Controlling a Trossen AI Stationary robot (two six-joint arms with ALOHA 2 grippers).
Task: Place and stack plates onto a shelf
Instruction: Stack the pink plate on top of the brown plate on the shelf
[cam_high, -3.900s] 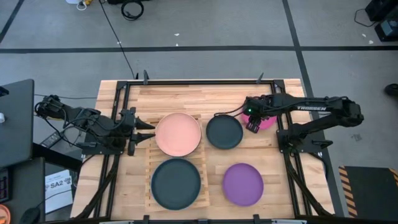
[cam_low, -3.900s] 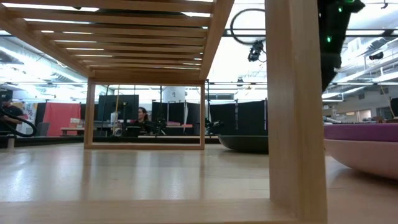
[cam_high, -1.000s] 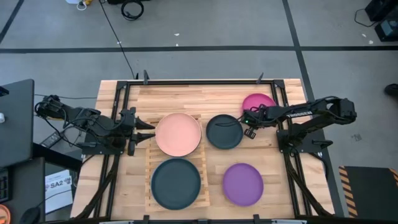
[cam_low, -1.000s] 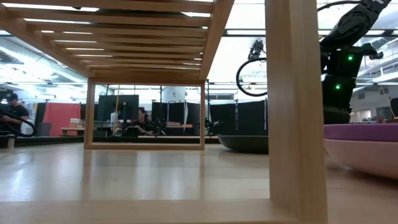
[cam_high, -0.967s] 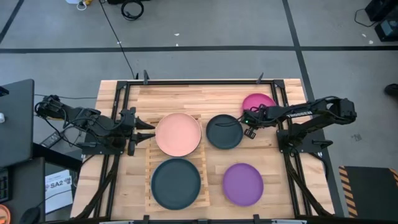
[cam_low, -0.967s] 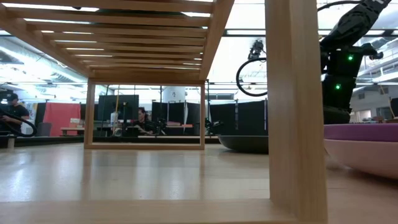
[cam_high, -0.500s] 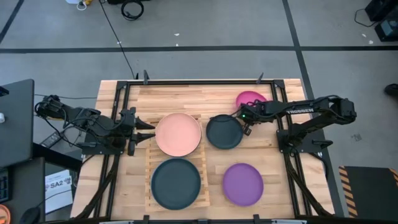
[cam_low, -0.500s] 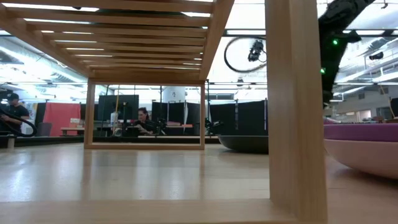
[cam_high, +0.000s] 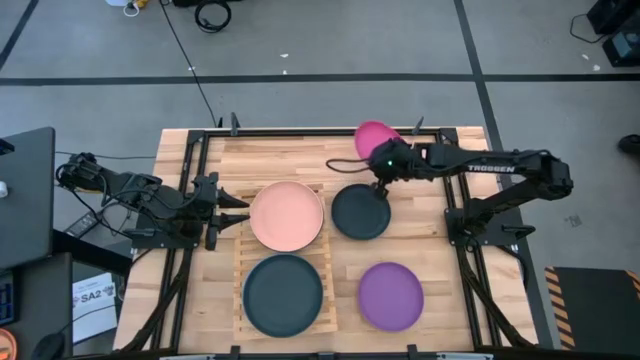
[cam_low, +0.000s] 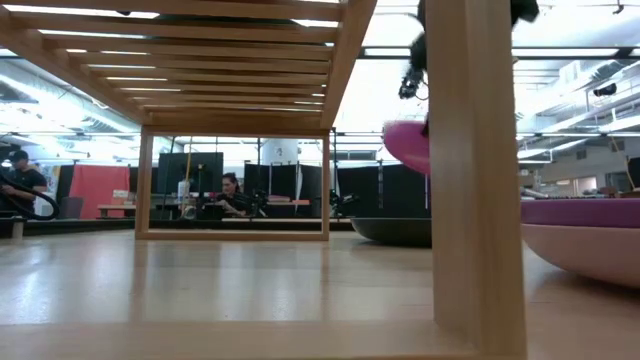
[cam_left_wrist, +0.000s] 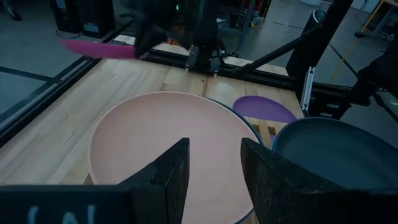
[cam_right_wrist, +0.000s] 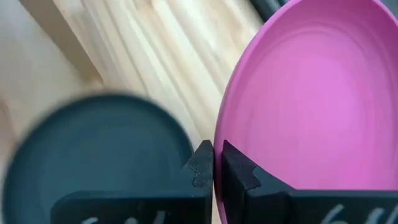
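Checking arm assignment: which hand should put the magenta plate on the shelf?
Right. The right hand already grips the magenta plate by its rim, lifted above the table. The left hand sits open and empty beside the salmon plate on the shelf.

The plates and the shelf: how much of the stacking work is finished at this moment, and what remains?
Done: the salmon pink plate and a dark teal plate lie side by side on the shelf. In hand: the right gripper holds the magenta plate by its rim, lifted above the table. Left: the dark grey plate and purple plate sit on the tabletop; the purple one is stacked on a pink plate. The left gripper waits, open, beside the shelf.
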